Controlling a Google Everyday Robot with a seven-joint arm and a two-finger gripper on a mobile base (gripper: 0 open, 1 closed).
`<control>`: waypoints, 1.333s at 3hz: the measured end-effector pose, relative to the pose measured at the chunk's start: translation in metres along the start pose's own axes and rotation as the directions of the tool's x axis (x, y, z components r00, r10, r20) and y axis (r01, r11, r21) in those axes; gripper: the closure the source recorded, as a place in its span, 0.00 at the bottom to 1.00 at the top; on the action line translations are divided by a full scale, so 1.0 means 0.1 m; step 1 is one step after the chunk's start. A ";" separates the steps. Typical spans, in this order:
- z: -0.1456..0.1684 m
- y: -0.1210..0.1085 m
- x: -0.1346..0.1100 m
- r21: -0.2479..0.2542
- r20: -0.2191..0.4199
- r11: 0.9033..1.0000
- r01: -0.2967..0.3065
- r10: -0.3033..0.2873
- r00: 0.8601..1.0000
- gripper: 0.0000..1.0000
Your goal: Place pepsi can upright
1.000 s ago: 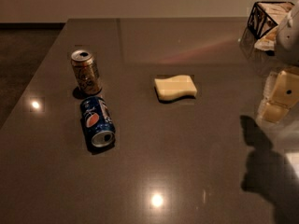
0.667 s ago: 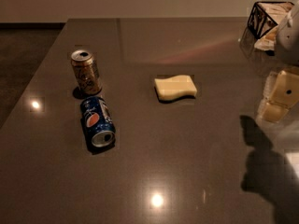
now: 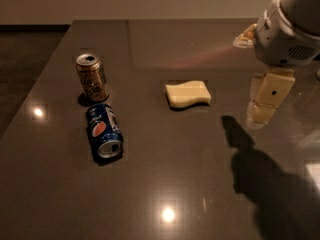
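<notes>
Dark glossy table (image 3: 60, 194) seen from above, w/ wall running along the back and dark floor showing at the left edge. The blue pepsi can (image 3: 104, 131) is lying on its side on the left part of the table, logo facing up, silver top pointing toward the viewer and slightly to the right. It is not standing upright. Just behind it, a gold-brown can (image 3: 91, 77) is standing upright, opened top showing; the two are v. close, but whether they are touching can't be told. Near the table's middle, a pale yellow sponge (image 3: 188, 93) is lying flat, well apart from both cans.

On the right side, the robot's arm (image 3: 290, 29), white-grey casing, is reaching in from the top right corner. The cream-coloured gripper (image 3: 261, 111) is hanging below it, pointing down, hovering over the table to the right of the sponge and well apart from the pepsi can. It is wide open. Nothing is showing in its grasp. The arm is casting a big dark shadow (image 3: 260, 179) across the table's lower right. Two bright light spots are reflecting on the table surface.
</notes>
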State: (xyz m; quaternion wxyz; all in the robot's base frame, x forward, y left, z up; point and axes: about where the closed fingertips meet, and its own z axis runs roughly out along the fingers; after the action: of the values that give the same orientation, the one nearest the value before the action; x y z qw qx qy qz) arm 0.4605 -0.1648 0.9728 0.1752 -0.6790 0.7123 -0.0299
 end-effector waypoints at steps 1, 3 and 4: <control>0.19 -0.06 -0.39 -0.010 0.028 0.978 0.209 -0.209 0.978 0.00; 0.57 -0.06 -1.16 -0.059 0.133 0.778 0.625 -0.614 0.778 0.00; 0.75 0.13 -1.51 -0.063 0.230 0.621 0.782 -0.753 0.617 0.00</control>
State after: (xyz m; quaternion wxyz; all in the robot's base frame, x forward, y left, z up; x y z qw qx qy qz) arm 0.4721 -0.0020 0.9304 0.1555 -0.9297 0.3336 0.0156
